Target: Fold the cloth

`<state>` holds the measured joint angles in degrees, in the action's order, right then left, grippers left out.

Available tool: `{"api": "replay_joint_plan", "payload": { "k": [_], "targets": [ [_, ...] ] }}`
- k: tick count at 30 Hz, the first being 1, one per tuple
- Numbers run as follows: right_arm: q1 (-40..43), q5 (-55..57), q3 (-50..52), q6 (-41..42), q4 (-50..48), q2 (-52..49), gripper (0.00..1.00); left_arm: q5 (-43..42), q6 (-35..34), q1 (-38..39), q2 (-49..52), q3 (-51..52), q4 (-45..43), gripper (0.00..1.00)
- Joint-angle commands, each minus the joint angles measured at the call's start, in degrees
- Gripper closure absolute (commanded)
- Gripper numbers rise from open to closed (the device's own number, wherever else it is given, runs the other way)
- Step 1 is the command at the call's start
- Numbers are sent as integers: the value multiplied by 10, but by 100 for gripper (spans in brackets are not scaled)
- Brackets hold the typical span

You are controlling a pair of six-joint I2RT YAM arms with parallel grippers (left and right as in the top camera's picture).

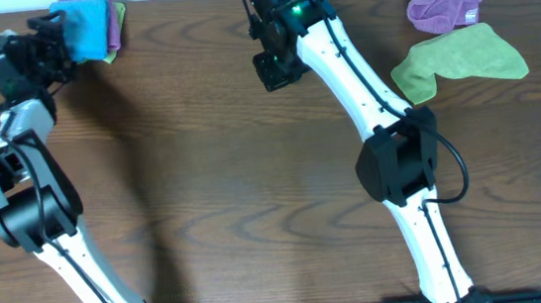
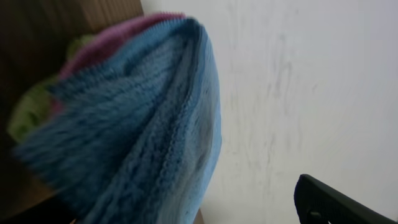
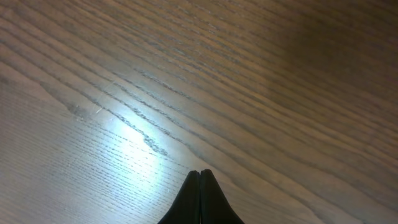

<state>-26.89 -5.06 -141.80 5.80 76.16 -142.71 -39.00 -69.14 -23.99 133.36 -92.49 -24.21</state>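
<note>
Dark wood table (image 1: 203, 178). We see the cloth (image 1: 89, 25) upper left, just beside the left gripper (image 1: 56, 41), its fingers apparently released. Right gripper (image 3: 199, 186) clenched empty, well apart.

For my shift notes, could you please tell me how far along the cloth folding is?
Partly done: the blue cloth lies folded on a small stack at the far-left corner. In hand: nothing; the left gripper stands open beside it, the right gripper shut over bare table. Left: the purple and green cloths at the right.
</note>
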Motion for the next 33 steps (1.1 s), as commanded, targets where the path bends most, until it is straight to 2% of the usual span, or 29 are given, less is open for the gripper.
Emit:
{"api": "replay_joint_plan", "payload": {
  "k": [1, 10, 18, 26, 33],
  "targets": [
    [-9, 6, -8, -7, 2, 11, 99, -47, -3, -17, 0, -10, 0, 5],
    [-17, 6, -8, -3, -3, 11, 99, -119, -3, -35, 0, -10, 0, 4],
    [-22, 6, -8, -3, -3, 11, 99, -135, 10, -56, 0, -10, 21, 5],
    [-25, 5, -8, -1, -11, 11, 99, -150, 76, -93, 0, -10, 108, 5],
    [-26, 6, -8, -1, -11, 11, 99, -171, 116, -109, -4, -10, 119, 5]
  ]
}}
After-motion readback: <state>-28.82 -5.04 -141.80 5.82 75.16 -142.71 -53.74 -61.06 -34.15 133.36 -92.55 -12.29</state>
